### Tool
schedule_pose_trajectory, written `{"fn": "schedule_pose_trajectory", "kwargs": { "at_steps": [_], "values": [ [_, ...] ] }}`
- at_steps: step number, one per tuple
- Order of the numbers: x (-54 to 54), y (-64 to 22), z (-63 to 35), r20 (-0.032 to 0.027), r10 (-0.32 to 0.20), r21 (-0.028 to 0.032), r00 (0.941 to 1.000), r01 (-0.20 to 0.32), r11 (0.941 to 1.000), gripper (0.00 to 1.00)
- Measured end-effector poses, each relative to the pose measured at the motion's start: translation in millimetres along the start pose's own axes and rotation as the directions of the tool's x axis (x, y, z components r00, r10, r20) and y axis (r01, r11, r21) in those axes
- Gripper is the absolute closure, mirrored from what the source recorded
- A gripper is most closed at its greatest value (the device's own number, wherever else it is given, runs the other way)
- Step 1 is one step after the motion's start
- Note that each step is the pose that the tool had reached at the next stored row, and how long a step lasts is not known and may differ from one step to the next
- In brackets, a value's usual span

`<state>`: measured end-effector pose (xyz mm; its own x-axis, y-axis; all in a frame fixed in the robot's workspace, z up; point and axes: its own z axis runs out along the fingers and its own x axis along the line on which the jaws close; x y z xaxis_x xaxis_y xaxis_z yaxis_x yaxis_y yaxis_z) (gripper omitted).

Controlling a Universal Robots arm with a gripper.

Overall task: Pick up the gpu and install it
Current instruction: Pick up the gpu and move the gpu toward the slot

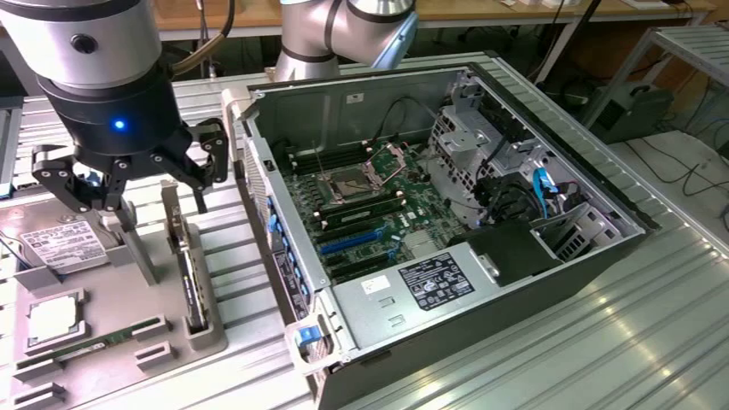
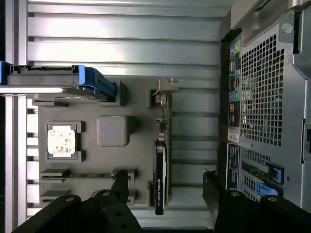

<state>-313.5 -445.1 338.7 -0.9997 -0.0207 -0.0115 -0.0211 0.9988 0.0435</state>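
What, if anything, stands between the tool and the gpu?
Nothing visible does. The open tool hangs above the gpu, which stands on edge in the grey tray, with only air between them.

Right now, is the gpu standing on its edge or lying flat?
Standing on its edge. The gpu sits upright in a slot of the grey tray, with its thin edge facing up.

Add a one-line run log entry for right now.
gpu: standing on edge in gray tray | gripper: open, empty, above it | install: not done
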Motion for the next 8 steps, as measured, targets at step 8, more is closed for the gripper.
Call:
{"fn": "schedule_pose_trajectory", "kwargs": {
  "at_steps": [8],
  "values": [
    [0.2,-2.8,10.3,-0.0013,0.000,0.0000,1.0000,0.000,1.0000,0.27]
  ]
}}
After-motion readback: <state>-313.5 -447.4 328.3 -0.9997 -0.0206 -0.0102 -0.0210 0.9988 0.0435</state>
